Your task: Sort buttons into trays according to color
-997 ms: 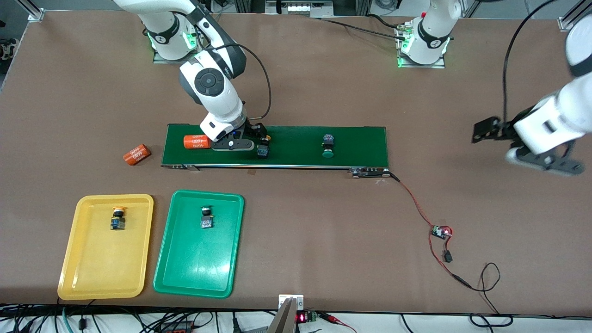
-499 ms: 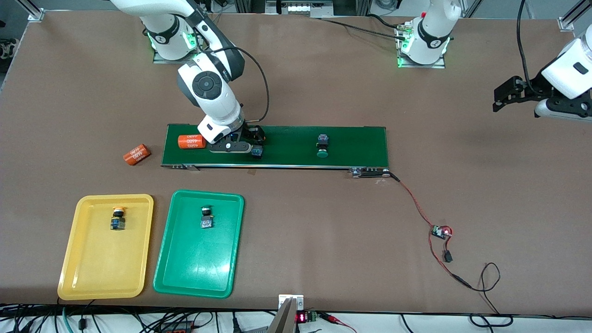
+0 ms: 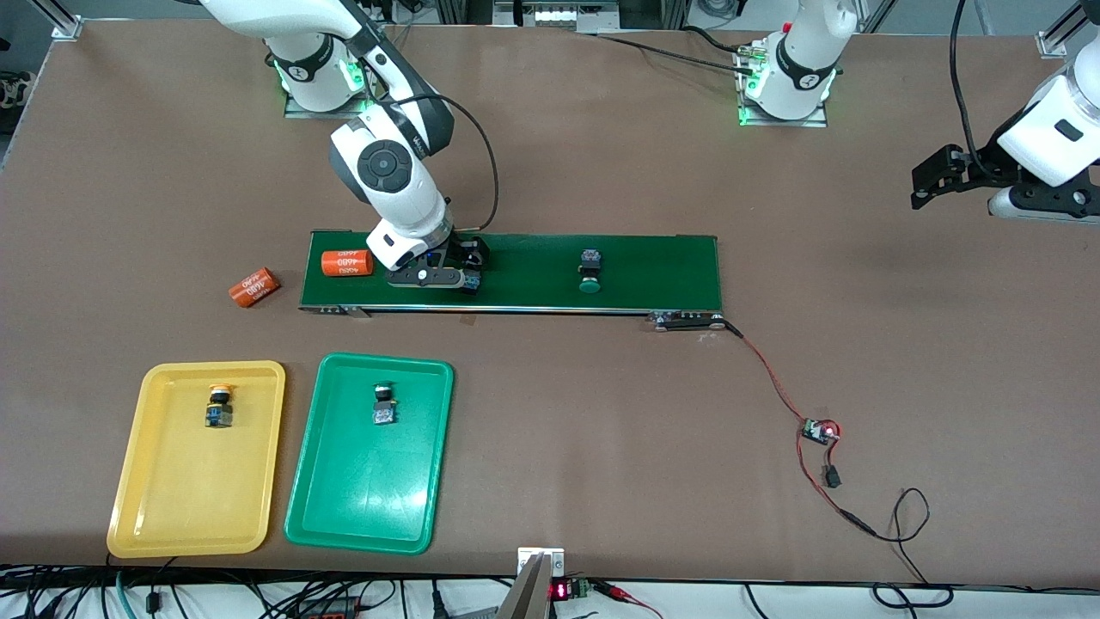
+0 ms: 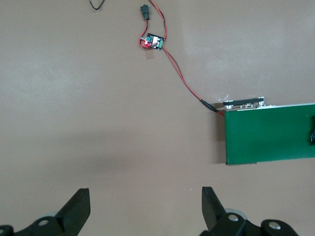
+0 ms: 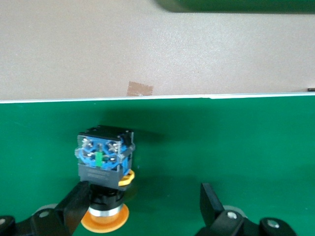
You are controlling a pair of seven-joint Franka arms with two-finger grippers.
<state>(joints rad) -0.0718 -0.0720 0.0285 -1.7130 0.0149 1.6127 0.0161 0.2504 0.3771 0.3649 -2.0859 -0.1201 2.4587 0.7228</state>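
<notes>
Bench (image 3: 601, 155) carries a long green belt (image 3: 662, 271), and near the corner toward the right arm's end and the front camera lie the yellow tray (image 3: 137, 516) and green tray (image 3: 309, 507), each already holding one button. Two orange cylinders sit by the belt's end, one on it and one just off it.

Right gripper (image 5: 140, 209) is low over the belt, fingers spread wide and gripping nothing, with the yellow-capped button (image 5: 104, 167) between them; one finger (image 5: 74, 201) looks to be touching its cap. Closing squarely on the black-and-blue body (not the round cap) should give the firmer hold, I judge.

A green-capped button (image 3: 589, 272) waits mid-belt. Left gripper (image 4: 145, 209) waits spread and empty over bare bench past the belt's other end.
</notes>
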